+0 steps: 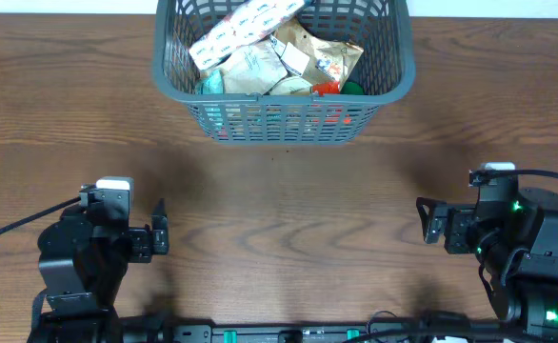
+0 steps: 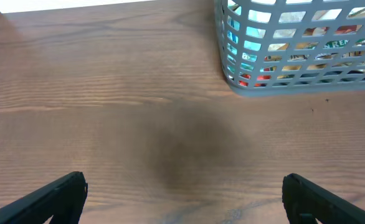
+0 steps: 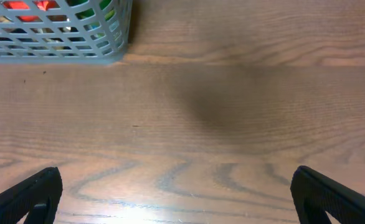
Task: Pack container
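The grey slotted container (image 1: 168,78) stands at the far middle of the wooden table, filled with several snack packets and pouches (image 1: 277,52). Its corner shows in the left wrist view (image 2: 229,74) and in the right wrist view (image 3: 123,43). My left gripper (image 1: 159,229) is open and empty at the near left, well short of the container; its fingers frame bare wood (image 2: 184,193). My right gripper (image 1: 424,220) is open and empty at the near right, over bare wood (image 3: 176,199).
The wooden table (image 1: 279,210) stretches between both arms and the container. Cables run from both arm bases at the near edge.
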`<action>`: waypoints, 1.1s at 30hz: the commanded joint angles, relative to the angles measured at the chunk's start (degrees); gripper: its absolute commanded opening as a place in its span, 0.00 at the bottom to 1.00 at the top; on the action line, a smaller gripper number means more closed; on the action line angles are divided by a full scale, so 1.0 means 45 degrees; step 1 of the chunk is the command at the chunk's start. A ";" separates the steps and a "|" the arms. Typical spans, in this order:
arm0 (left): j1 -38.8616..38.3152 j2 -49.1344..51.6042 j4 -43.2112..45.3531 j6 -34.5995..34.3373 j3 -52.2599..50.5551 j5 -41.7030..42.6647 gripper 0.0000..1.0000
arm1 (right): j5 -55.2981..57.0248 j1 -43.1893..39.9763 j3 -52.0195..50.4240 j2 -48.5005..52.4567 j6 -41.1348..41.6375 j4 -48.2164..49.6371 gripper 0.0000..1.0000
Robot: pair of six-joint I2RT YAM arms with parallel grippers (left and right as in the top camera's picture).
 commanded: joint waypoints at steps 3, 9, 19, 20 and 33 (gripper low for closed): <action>-0.0068 -0.0029 0.0000 0.0024 -0.0029 0.0180 0.99 | -0.0092 0.0083 -0.0024 -0.0010 -0.0126 -0.0005 0.99; -0.0068 -0.0029 0.0000 0.0024 -0.0029 0.0180 0.98 | 0.0243 0.0083 -0.0044 -0.0136 -0.0131 -0.0869 0.99; -0.0068 -0.0029 0.0000 0.0024 -0.0029 0.0180 0.98 | -0.0525 0.0272 -0.1967 -0.5144 -0.0126 0.2103 0.99; -0.0068 -0.0029 0.0000 0.0024 -0.0029 0.0180 0.99 | -0.0529 0.0330 -0.2467 -0.5765 -0.0121 0.2579 0.99; -0.0068 -0.0029 0.0000 0.0024 -0.0029 0.0180 0.98 | 0.0141 0.1744 -1.0336 -0.8684 0.0296 1.4338 0.99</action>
